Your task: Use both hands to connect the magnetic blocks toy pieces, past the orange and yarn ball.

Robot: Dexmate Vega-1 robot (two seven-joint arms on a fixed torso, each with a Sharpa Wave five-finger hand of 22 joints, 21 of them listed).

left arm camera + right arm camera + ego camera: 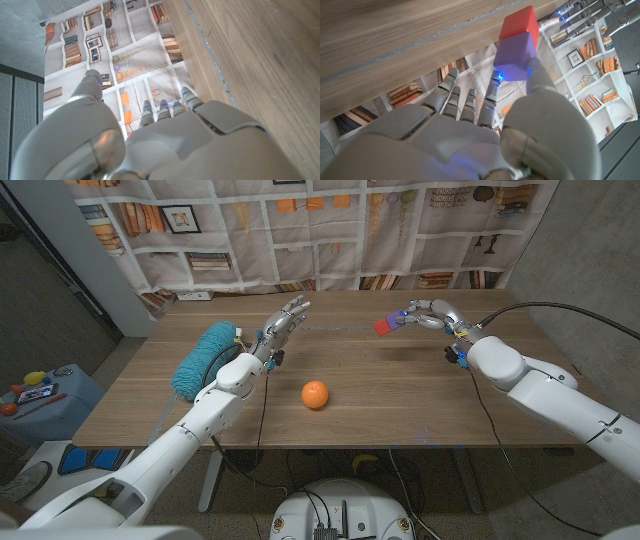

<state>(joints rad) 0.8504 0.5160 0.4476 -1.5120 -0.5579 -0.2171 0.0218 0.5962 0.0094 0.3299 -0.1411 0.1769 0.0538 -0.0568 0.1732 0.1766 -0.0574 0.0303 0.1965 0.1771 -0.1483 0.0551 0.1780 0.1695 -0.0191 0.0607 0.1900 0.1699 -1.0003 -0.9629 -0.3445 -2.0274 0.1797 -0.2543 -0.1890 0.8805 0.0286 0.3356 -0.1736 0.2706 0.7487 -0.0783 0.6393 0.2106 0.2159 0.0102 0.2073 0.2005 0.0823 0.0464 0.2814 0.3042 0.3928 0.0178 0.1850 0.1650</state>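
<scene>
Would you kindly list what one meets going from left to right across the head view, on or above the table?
Teal yarn ball → left hand → orange → red and purple blocks → right hand, which holds the blocks.

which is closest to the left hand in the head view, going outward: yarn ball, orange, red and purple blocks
From the left hand:
1. Yarn ball, teal, just on the hand's outer side, toward the table's left edge.
2. Orange, on the table nearer the robot, toward the middle.
3. Red and purple blocks, joined, held up in the right hand across the table.

The yarn ball and orange are fairly close to call.
</scene>
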